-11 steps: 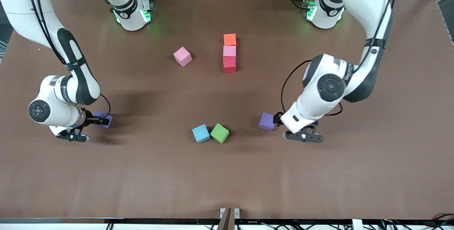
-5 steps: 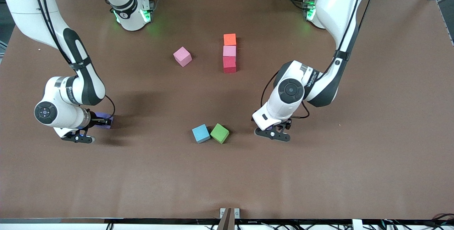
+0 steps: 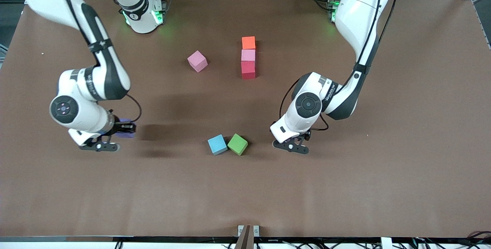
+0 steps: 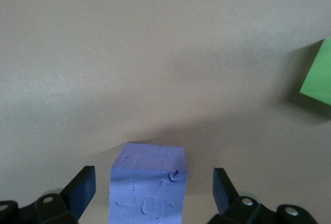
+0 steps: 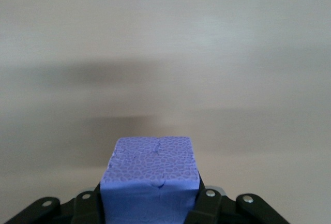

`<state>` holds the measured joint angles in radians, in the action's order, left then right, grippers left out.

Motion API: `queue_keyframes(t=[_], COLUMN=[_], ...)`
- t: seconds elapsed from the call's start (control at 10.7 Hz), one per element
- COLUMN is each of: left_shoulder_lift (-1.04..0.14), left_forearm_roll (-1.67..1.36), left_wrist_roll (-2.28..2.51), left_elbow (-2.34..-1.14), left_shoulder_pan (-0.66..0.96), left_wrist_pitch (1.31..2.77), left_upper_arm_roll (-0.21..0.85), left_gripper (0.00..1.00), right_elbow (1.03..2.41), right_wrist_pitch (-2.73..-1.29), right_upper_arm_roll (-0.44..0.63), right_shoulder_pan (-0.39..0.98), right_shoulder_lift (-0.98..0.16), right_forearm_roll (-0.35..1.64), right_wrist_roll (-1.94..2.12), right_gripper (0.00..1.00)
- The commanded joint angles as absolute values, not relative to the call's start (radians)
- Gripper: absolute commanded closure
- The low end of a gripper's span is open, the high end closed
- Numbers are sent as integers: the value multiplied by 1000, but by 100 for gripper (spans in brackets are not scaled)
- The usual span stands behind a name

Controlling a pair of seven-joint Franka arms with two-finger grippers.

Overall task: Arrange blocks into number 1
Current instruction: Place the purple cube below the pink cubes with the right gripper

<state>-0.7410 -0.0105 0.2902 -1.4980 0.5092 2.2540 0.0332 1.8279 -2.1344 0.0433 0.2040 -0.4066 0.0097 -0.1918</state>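
No text, label or number can be read on the blocks or the table top.

Eight blocks (two pink, two purple, one each orange, red, blue, green) and two arms.

Left gripper low over brown table, fingers spread wide. Purple block sits on table between fingers, gap on each side, touching neither. Block's top face shows small dents and scuffs. Green block lies well apart from purple block, cut off at picture's edge, casting dark shadow.
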Motion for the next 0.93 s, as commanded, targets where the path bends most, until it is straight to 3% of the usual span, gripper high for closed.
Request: queue_keyframes(t=[0.0, 0.19, 0.28, 0.47, 0.56, 0.84], left_shoulder_lift=[-741, -741, -739, -738, -739, -732], left_forearm_roll=[-38, -40, -40, -40, -41, -40], left_wrist_roll=[284, 288, 288, 288, 288, 284], left_elbow=[-1564, -1624, -1634, -1626, -1620, -1620], left_shoulder_pan=[514, 514, 509, 508, 509, 494], left_wrist_pitch=[2308, 2371, 2376, 2375, 2375, 2375], left_upper_arm_roll=[26, 35, 35, 35, 35, 31], left_gripper=[0, 0, 15, 76, 100, 100], right_elbow=[1862, 1856, 1849, 1790, 1758, 1736], right_wrist_pitch=[-2141, -2207, -2254, -2292, -2295, -2399], right_upper_arm_roll=[58, 58, 58, 58, 58, 58], right_shoulder_pan=[348, 483, 550, 661, 711, 816], right_shoulder_lift=[-368, -383, -402, -458, -491, -558], right_forearm_roll=[125, 144, 144, 141, 138, 143], right_wrist_roll=[-219, -235, -256, -310, -317, -406], right_gripper=[55, 55, 55, 55, 55, 55])
